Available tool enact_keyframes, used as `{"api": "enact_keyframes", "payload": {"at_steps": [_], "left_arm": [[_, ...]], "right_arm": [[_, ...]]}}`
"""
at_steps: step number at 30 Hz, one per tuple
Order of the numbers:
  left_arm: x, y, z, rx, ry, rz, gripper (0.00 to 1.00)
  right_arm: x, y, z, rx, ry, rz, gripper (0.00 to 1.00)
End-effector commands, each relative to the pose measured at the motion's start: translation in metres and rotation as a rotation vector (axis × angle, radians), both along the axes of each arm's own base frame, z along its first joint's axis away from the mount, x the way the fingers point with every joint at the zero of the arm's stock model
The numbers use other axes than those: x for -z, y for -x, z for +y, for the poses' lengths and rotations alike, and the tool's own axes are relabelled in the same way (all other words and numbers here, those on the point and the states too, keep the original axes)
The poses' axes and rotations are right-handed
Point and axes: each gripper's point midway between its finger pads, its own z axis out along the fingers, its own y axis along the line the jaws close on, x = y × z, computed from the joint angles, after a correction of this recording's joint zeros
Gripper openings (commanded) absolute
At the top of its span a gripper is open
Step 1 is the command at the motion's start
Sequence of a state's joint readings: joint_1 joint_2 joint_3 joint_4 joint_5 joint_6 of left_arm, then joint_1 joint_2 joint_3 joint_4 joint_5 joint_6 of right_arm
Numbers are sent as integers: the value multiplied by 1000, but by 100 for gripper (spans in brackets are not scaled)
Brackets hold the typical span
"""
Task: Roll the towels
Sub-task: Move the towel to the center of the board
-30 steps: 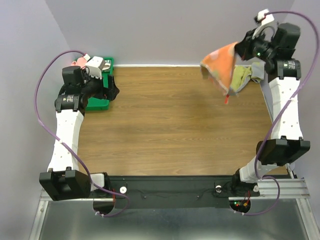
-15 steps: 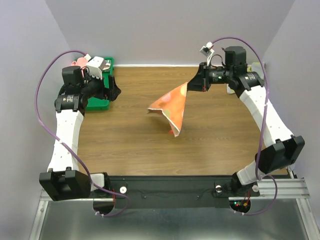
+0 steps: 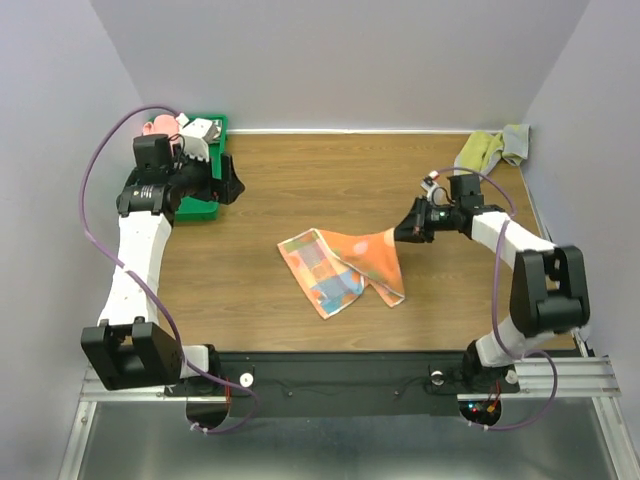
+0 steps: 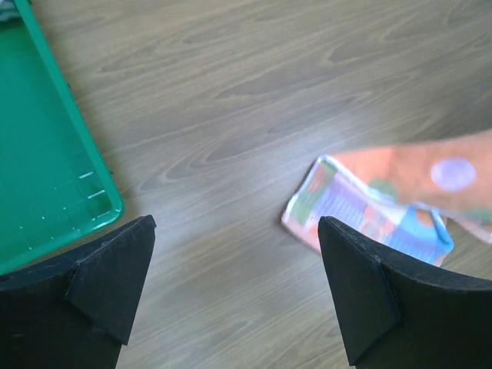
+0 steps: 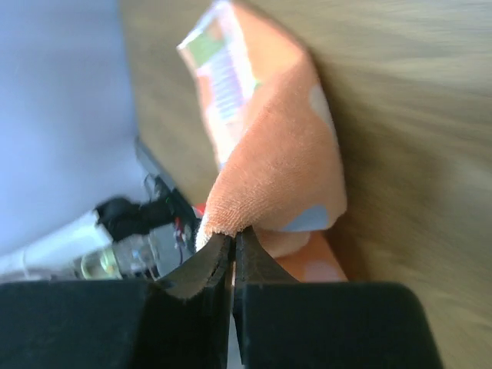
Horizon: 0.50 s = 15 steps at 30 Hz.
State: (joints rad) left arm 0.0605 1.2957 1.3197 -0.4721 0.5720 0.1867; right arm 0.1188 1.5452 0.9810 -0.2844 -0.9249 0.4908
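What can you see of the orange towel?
The orange towel is soft, fuzzy-looking cloth: orange with pale dots on one face, coloured checks on the other. It lies partly folded over near the middle of the wooden table, one corner lifted and pinched in the shut right hand. Nothing else touches it.

I can read no text, no label, no number in any view, printed blocks on the orange towel (image 3: 325,272), centre of the frame, too blurred for letters
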Motion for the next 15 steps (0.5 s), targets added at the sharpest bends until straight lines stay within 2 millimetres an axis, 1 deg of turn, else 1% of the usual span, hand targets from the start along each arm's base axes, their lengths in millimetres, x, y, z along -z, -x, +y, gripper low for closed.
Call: {"api": "enact_keyframes", "payload": {"at_steps": [1,2,3,4,5,6,7,8,9,10,11,12,13,14,15], "left_arm": [[20,4,-4,50,-29,27,99],[30,6,-5,67,-43,42,99],[36,7,-6,76,-51,53,99],[42,9,-11,96,-64,61,99],[57,12,-13,111,-76,91,99],[65,13,-15,116,-90,107,99],[78,14,-25,150,-120,126,98],[86,14,-28,161,-135,142,97],[98,16,-32,170,-150,167,94],[113,12,-36,169,-174,196,82],[123,13,-40,179,-178,221,79],[130,14,-44,191,-176,241,75],[139,16,-49,205,-170,268,66],[156,20,-60,240,-174,316,62],[164,21,-64,251,-181,337,61]], "right_arm": [[-4,-44,-38,108,10,-90,20],[0,-50,-49,134,22,-77,30],[3,-55,-55,143,35,-79,44],[13,-62,-65,155,82,-90,71],[6,-73,-70,156,122,-132,76],[12,-68,-73,146,159,-98,77],[11,-77,-83,147,247,-155,78],[17,-73,-91,149,301,-147,78],[18,-67,-96,144,347,-134,77],[17,-64,-109,120,445,-191,77],[18,-58,-114,104,489,-205,77],[23,-44,-120,67,535,-180,75],[28,-37,-129,4,608,-217,73],[33,-17,-132,-53,632,-176,73],[39,-5,-134,-108,651,-153,72]]}}
